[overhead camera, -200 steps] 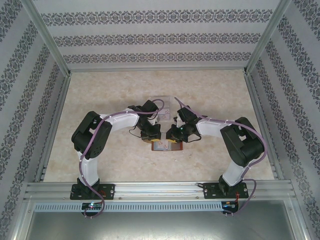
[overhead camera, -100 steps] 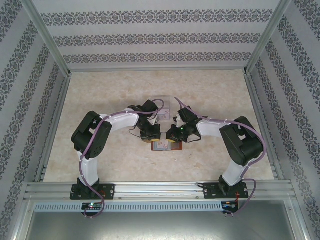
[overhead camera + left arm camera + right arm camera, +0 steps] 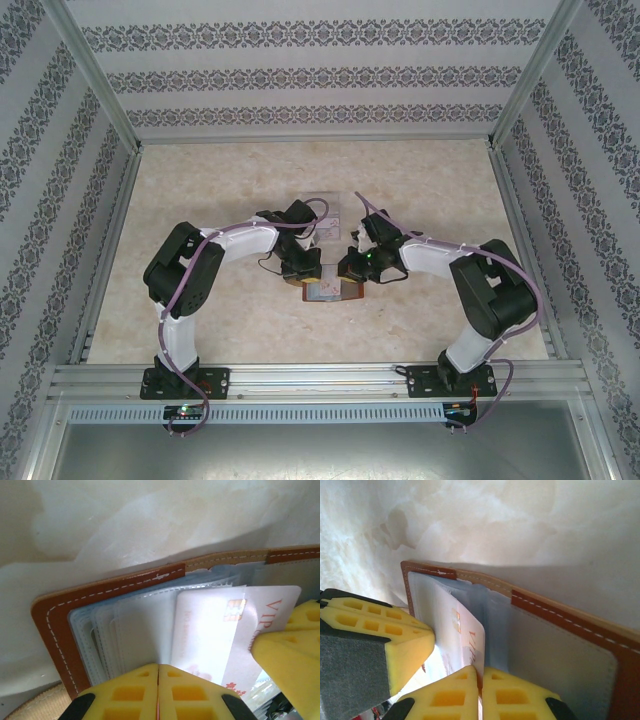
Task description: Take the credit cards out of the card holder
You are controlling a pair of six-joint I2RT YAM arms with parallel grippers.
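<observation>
While the card holder [image 3: 322, 291] lies open on the marbled table [image 3: 200, 190], right between the two arms, both grippers are down on it. The left gripper [image 3: 158, 675] has its yellow fingers pressed together on the left side of the clear pocket sleeves [image 3: 130, 630], clamping that side of the card holder. The right gripper [image 3: 481, 676] is pinched tight on a whitish credit card [image 3: 215, 630] with a gold chip and red "VIP" lettering. The card sticks partway out of a sleeve at a tilt. A clear tray [image 3: 318, 208] sits just beyond the card holder, on the far side from the arm bases.
</observation>
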